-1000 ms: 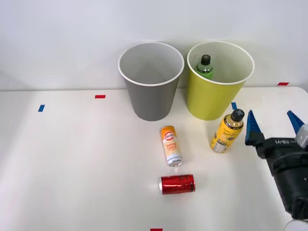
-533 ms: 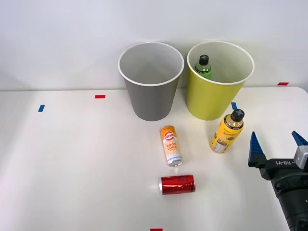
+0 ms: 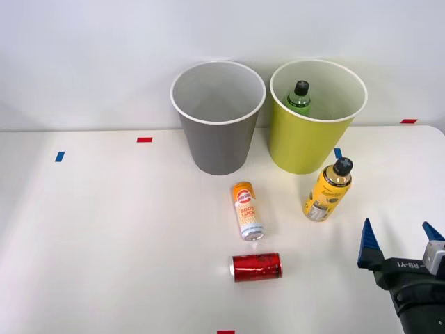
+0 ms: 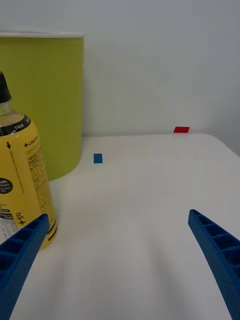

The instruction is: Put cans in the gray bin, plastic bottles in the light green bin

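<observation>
The gray bin [image 3: 218,115] stands left of the green bin [image 3: 317,115], which holds a bottle [image 3: 300,97] (black cap showing). Before them lie two cans [image 3: 247,210], then the yellow bottle [image 3: 327,190] upright. Rightmost, the gripper [image 3: 400,241] hovers, fingers apart.

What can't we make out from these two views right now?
- Green-label bottle: front view, just its cap and shoulder rise above the light green bin wall; the label is hidden.
- Gray bin: front view, the bottom of its inside is hidden by its own near wall.
- Yellow bottle: wrist view, cut off by the picture's edge; the small label print is unreadable.
- Right pincer: front view, open, but the arm behind it is cut by the edge.
</observation>
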`<action>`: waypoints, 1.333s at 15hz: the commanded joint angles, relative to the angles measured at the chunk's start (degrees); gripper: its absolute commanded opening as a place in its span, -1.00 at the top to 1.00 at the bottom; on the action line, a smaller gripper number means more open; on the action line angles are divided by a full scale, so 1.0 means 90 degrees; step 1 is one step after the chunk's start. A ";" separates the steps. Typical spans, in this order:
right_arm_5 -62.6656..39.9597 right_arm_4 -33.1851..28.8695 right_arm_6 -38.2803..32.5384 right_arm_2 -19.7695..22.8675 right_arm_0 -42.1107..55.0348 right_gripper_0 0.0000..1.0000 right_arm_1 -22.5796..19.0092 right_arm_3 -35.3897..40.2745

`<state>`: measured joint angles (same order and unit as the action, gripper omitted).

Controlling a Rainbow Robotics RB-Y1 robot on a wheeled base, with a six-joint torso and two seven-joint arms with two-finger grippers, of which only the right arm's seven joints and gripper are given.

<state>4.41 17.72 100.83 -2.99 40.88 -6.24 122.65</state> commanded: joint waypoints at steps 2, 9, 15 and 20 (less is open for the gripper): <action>0.0369 -0.1012 -0.1614 -0.0263 0.0555 -1.00 0.0205 -0.0005; 0.1746 -0.1823 -0.2434 -0.0390 0.0692 -1.00 0.0185 -0.0854; 0.2391 -0.1833 -0.2053 -0.0742 0.1492 -1.00 0.0380 -0.0864; 0.2791 -0.1920 -0.2629 -0.0898 0.1668 -1.00 0.0419 -0.1108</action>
<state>27.55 0.28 76.93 -10.77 56.22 -2.70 114.59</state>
